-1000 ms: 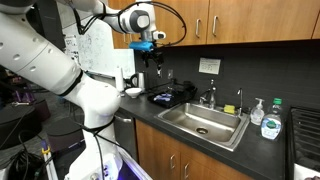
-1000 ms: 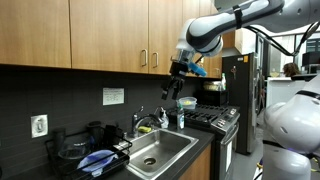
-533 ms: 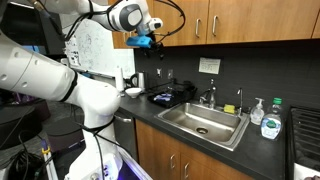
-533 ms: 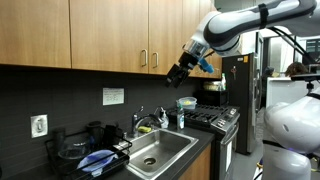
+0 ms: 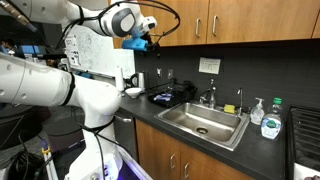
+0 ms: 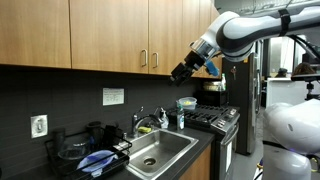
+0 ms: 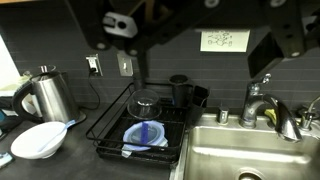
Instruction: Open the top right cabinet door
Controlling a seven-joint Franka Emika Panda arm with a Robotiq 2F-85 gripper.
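Note:
Wooden upper cabinets (image 5: 240, 20) run above the counter, and the doors have thin metal handles (image 5: 205, 27). They also show in the exterior view from the sink side (image 6: 100, 35), with a pair of handles (image 6: 149, 60). My gripper (image 5: 143, 42) hangs in the air in front of the cabinets, below door level, touching nothing. In an exterior view it sits to the right of the handle pair (image 6: 183, 72). In the wrist view the gripper (image 7: 205, 35) is open and empty, with dark fingers (image 7: 285, 40) wide apart at the top, looking down at the counter. No cabinet door shows in the wrist view.
A steel sink (image 5: 205, 122) with a faucet (image 7: 260, 100) sits in the counter. Left of it are a dish rack (image 7: 150, 125), a kettle (image 7: 45, 95) and a white bowl (image 7: 40, 140). Soap bottles (image 5: 270, 120) and a stove (image 6: 215, 115) stand to the right.
My gripper has risen, staying open and empty. The cabinet doors have not moved.

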